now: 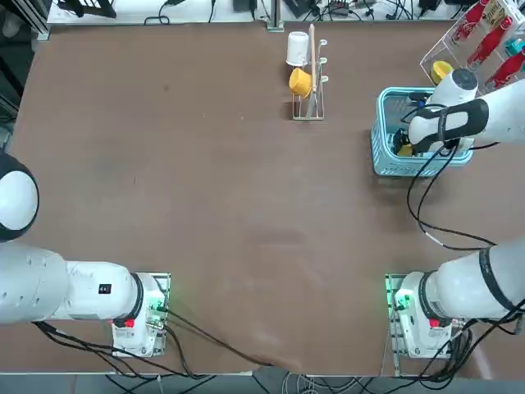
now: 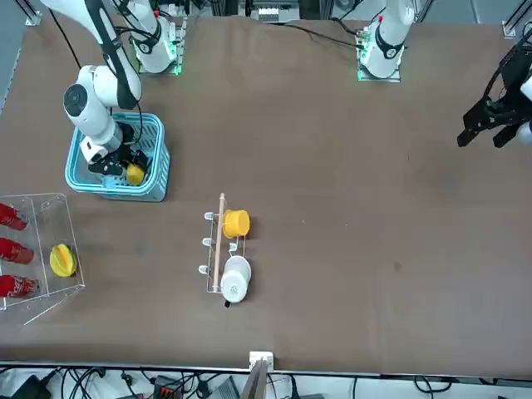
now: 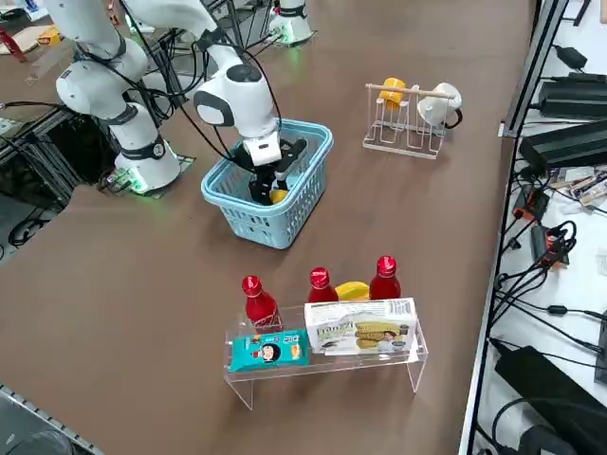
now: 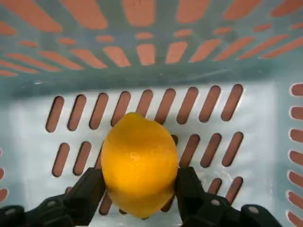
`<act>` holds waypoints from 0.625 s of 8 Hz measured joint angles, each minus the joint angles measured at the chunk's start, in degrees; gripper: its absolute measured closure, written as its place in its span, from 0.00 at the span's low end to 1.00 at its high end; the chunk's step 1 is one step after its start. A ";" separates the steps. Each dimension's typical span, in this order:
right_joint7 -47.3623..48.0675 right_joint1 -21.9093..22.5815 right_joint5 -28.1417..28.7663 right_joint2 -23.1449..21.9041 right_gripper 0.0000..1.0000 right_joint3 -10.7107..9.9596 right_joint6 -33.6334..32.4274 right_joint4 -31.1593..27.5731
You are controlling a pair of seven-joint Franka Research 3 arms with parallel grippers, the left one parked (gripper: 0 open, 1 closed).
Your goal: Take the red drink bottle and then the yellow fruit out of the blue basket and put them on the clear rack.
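Note:
The yellow fruit, a small lemon, lies on the slotted floor of the blue basket. My right gripper reaches down inside the basket. Its two black fingers press against opposite sides of the fruit. The front view shows the same fruit at the gripper's tip inside the basket. The clear rack stands just beyond the basket. Three red bottles stand on it, and I cannot tell which one is the red drink bottle.
The rack also holds a larger yellow-orange fruit, a blue packet and a white box. A thin cup stand with a yellow cup and a white cup stands at the table's far middle.

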 joint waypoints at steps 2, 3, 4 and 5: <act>1.10 0.05 0.00 -0.06 0.16 0.01 0.11 0.17; 1.27 0.10 0.00 -0.20 0.16 0.03 0.33 0.40; 1.36 0.14 0.00 -0.70 0.16 0.09 0.22 0.83; 1.40 0.17 0.00 -2.04 0.16 0.13 -1.50 1.31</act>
